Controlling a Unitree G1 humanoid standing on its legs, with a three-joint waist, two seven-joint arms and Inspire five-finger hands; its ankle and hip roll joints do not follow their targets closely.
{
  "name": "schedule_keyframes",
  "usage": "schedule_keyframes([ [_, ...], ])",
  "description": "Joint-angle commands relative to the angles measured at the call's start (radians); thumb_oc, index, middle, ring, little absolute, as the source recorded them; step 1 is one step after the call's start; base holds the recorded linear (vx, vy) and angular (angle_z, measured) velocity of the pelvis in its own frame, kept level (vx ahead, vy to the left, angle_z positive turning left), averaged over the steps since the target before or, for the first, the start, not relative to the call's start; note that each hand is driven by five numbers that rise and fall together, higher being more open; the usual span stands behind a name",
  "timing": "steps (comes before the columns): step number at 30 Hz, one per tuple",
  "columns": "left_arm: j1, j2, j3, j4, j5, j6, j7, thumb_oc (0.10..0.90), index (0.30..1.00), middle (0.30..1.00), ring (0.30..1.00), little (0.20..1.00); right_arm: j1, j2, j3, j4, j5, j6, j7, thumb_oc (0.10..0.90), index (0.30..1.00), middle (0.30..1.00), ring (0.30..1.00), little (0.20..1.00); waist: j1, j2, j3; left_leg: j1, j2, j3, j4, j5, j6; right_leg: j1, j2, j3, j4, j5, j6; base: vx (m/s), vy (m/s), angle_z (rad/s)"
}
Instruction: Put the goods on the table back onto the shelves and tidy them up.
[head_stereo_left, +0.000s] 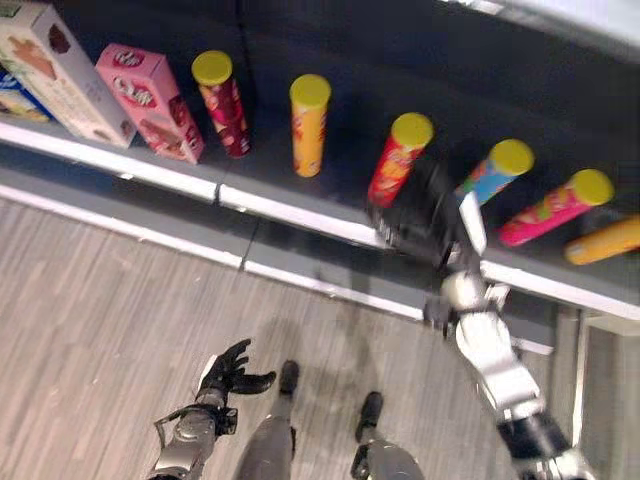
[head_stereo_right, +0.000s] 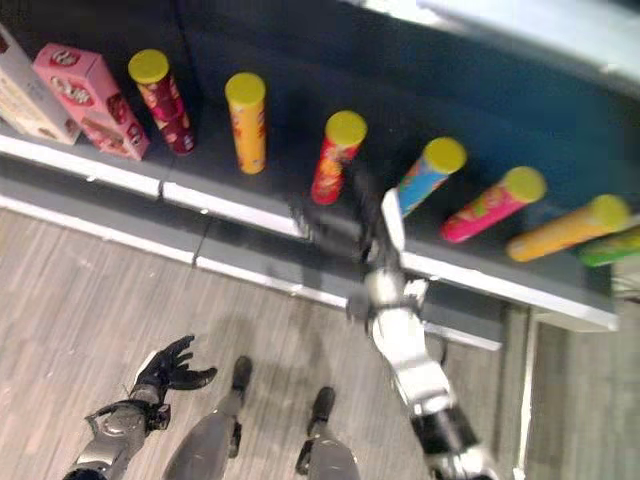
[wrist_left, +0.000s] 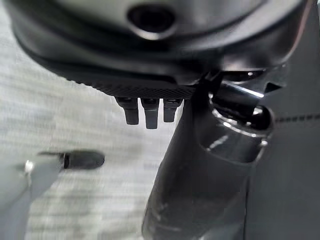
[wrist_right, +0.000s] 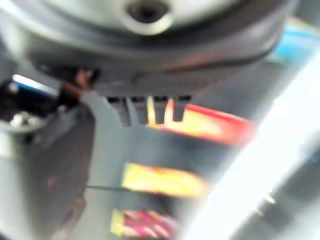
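Right hand reaches over the front edge of the shelf, its dark bulk just before the red can and close beside the blue can. Whether its fingers are spread or curled cannot be told from the head views; its wrist view shows short fingertips pointing toward the red can, apart from it, with nothing clearly between them.

Along the shelf stand a row of tall cans with yellow lids: a dark red can and an orange can upright, then the red can, the blue can, a pink can and a second orange can, each appearing to lean toward the right. A pink box and a white box stand at the shelf's left end.

Left hand hangs low over the wood floor, well away from the shelf, fingers loosely spread and holding nothing.
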Motion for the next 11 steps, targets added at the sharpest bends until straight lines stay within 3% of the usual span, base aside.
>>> schedule_keyframes([
  [1, 0.047, -0.006, -0.002, 0.046, 0.042, -0.026, -0.047, 0.800, 0.900, 0.900, 0.900, 0.900, -0.022, -0.053, 0.002, -0.038, 0.260, -0.071, 0.213, 0.800, 0.900, 0.900, 0.900, 0.900, -0.011, 0.048, -0.125, 0.074, 0.091, 0.039, 0.003, -0.090, -0.064, 0.014, -0.035, 0.000, 0.007, -0.004, 0.066, 0.08, -0.011, -0.29],
  [2, 0.055, -0.014, 0.019, 0.075, 0.048, -0.032, -0.055, 0.800, 0.900, 0.900, 0.900, 0.900, 0.055, -0.036, 0.034, 0.029, 0.309, -0.019, 0.279, 0.800, 0.900, 0.900, 0.900, 0.900, -0.024, 0.038, -0.146, 0.099, 0.100, 0.060, 0.003, -0.100, -0.066, 0.025, -0.029, 0.015, 0.007, -0.007, 0.064, 0.05, -0.004, -0.43],
  [4, 0.054, -0.025, 0.038, 0.106, 0.047, -0.043, -0.062, 0.800, 0.900, 0.900, 0.900, 0.900, 0.125, -0.034, 0.040, 0.189, 0.160, 0.009, 0.279, 0.800, 0.900, 0.900, 0.900, 0.900, -0.042, 0.030, -0.178, 0.133, 0.109, 0.087, 0.003, -0.111, -0.070, 0.036, -0.024, 0.036, 0.007, -0.008, 0.065, 0.08, -0.004, -0.57],
  [6, 0.055, -0.029, 0.038, 0.110, 0.043, -0.045, -0.060, 0.800, 0.900, 0.900, 0.900, 0.900, 0.136, -0.030, 0.037, 0.225, 0.128, 0.008, 0.272, 0.800, 0.900, 0.900, 0.900, 0.900, -0.044, 0.028, -0.185, 0.141, 0.111, 0.092, 0.003, -0.114, -0.070, 0.040, -0.022, 0.039, 0.007, -0.010, 0.064, 0.04, -0.008, -0.32],
  [9, 0.040, -0.046, 0.032, 0.134, 0.023, -0.056, -0.059, 0.800, 0.900, 0.900, 0.900, 0.900, 0.149, 0.042, 0.020, 0.530, -0.016, 0.018, 0.209, 0.800, 0.900, 0.900, 0.900, 0.900, -0.061, 0.024, -0.218, 0.176, 0.118, 0.111, 0.003, -0.126, -0.070, 0.063, -0.016, 0.050, 0.007, -0.017, 0.062, 0.06, -0.017, -0.13],
  [11, 0.034, -0.051, 0.033, 0.141, 0.010, -0.062, -0.053, 0.800, 0.900, 0.900, 0.900, 0.900, 0.146, 0.087, -0.011, 0.673, -0.015, 0.029, 0.184, 0.800, 0.900, 0.900, 0.900, 0.900, -0.067, 0.023, -0.230, 0.190, 0.121, 0.118, 0.003, -0.131, -0.069, 0.074, -0.013, 0.056, 0.007, -0.019, 0.061, 0.04, -0.012, -0.07],
])
